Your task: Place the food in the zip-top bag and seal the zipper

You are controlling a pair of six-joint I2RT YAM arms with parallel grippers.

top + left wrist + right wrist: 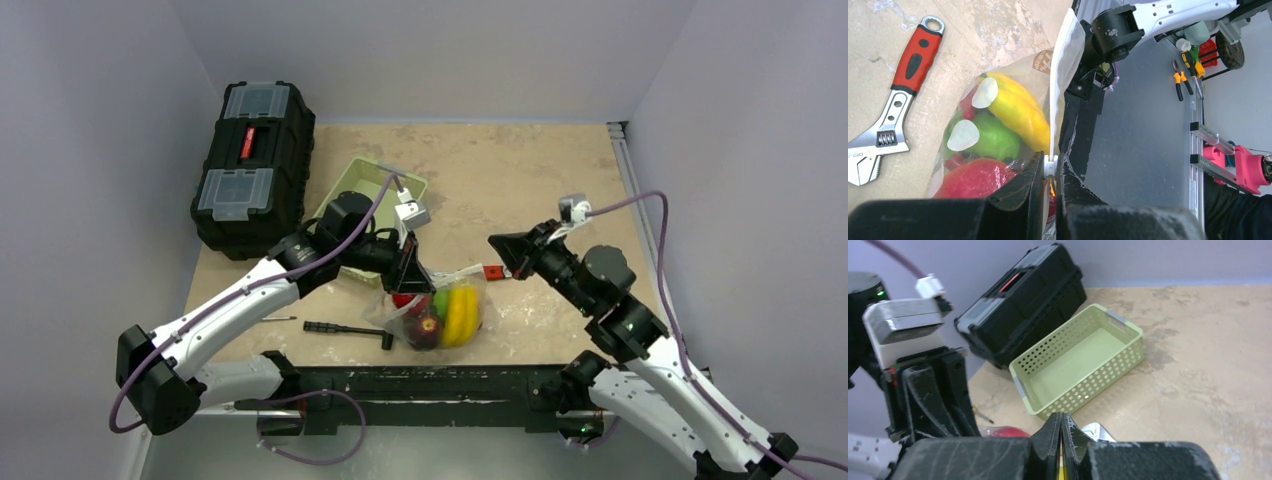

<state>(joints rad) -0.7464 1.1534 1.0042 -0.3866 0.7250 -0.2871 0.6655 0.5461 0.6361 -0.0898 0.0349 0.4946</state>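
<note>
Zip-top bag (440,316) lies near-centre, food (1015,112) inside. Left gripper (1049,167) is clamped on the zipper (1060,70). Right gripper (1061,422) has its fingers together just right of the bag; can't tell if it's pinching anything. Risk: the strip slips from the pinch, or a pull drags the soft bag and leaves a gap. Worn beige tabletop (540,170), adjustable wrench (903,90) beside the bag, grey walls.
</note>
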